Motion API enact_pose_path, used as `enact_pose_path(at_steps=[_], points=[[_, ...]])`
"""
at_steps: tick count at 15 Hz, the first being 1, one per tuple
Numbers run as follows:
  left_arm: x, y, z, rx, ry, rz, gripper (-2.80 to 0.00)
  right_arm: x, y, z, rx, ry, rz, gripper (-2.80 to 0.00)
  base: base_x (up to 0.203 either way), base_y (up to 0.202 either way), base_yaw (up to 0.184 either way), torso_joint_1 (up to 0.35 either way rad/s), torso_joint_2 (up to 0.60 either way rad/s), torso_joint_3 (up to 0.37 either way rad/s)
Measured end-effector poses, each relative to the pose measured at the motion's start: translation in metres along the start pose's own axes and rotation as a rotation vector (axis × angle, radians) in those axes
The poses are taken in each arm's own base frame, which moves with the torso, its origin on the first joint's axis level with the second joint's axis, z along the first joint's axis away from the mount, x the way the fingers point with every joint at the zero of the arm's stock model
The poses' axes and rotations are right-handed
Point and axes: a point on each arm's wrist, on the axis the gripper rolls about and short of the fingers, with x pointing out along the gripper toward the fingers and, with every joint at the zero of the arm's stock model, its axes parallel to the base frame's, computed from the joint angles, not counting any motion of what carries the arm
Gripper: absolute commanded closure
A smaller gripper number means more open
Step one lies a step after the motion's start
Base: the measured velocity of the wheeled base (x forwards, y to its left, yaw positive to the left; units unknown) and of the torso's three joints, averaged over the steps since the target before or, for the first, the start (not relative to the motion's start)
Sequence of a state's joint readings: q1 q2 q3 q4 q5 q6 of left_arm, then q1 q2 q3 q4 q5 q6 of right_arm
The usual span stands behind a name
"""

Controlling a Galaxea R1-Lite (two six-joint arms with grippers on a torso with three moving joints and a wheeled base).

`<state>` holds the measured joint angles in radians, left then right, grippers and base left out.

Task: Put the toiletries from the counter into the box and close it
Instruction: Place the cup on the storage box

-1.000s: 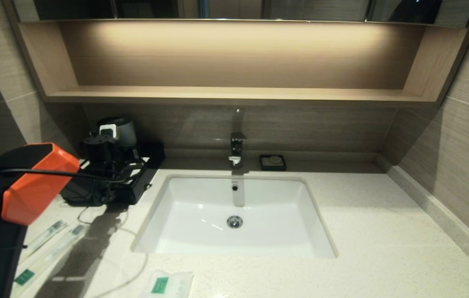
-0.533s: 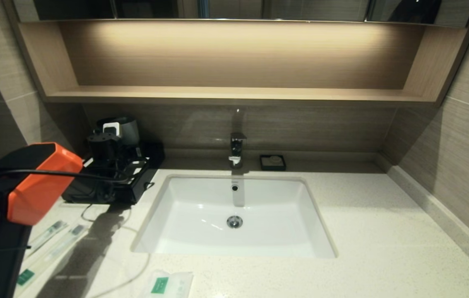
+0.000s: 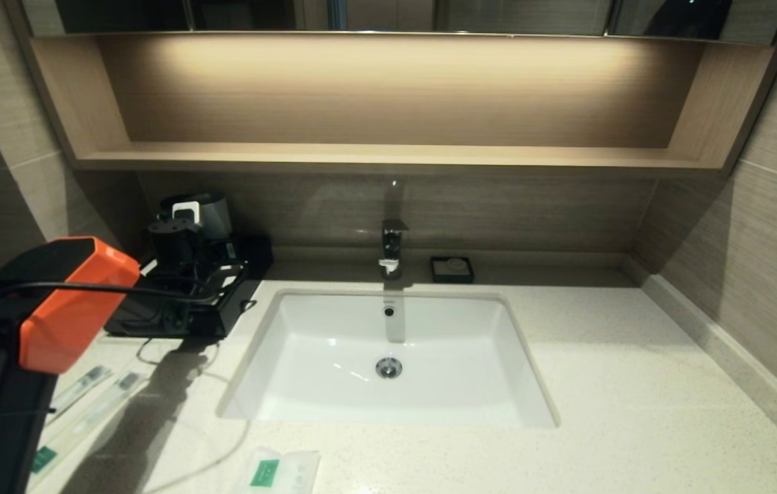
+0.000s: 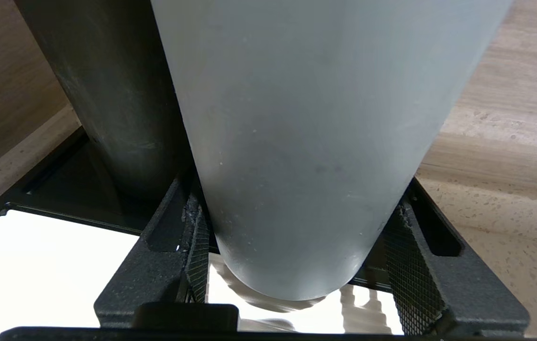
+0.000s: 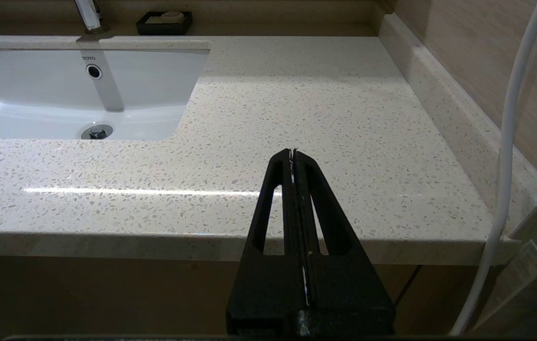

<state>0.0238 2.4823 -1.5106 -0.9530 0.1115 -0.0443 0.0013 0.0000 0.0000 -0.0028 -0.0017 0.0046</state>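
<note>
The sink (image 5: 154,80) bears the brand "TOTO" by its overflow hole. The green labels cannot be read.

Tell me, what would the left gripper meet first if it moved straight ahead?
The grey cup: the left gripper already holds it between its fingers, above the white top of the box.

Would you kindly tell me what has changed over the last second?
The left gripper, closed on the grey cup, has carried it slightly right and toward the wall, over the box. The toothbrushes, the sachet and the shut, parked right gripper stayed put.
</note>
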Motion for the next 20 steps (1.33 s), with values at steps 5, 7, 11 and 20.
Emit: enact_pose_path(at_steps=[5,7,11,20], points=[[0.002,-0.001,0.000,0.000,-0.003,-0.001,0.00,0.000,0.000,0.000,0.000,0.000,0.000,0.00,0.000,0.000,0.000,0.000,0.00,0.000],[0.004,-0.001,0.001,-0.001,-0.010,-0.001,0.00,0.000,0.000,0.000,0.000,0.000,0.000,0.00,0.000,0.000,0.000,0.000,0.00,0.000],[0.010,-0.002,0.003,-0.001,-0.010,0.000,0.00,0.000,0.000,0.000,0.000,0.000,0.000,0.00,0.000,0.000,0.000,0.000,0.00,0.000],[0.016,-0.002,0.000,-0.002,-0.019,0.000,0.00,0.000,0.000,0.000,0.000,0.000,0.000,0.00,0.000,0.000,0.000,0.000,0.00,0.000]])
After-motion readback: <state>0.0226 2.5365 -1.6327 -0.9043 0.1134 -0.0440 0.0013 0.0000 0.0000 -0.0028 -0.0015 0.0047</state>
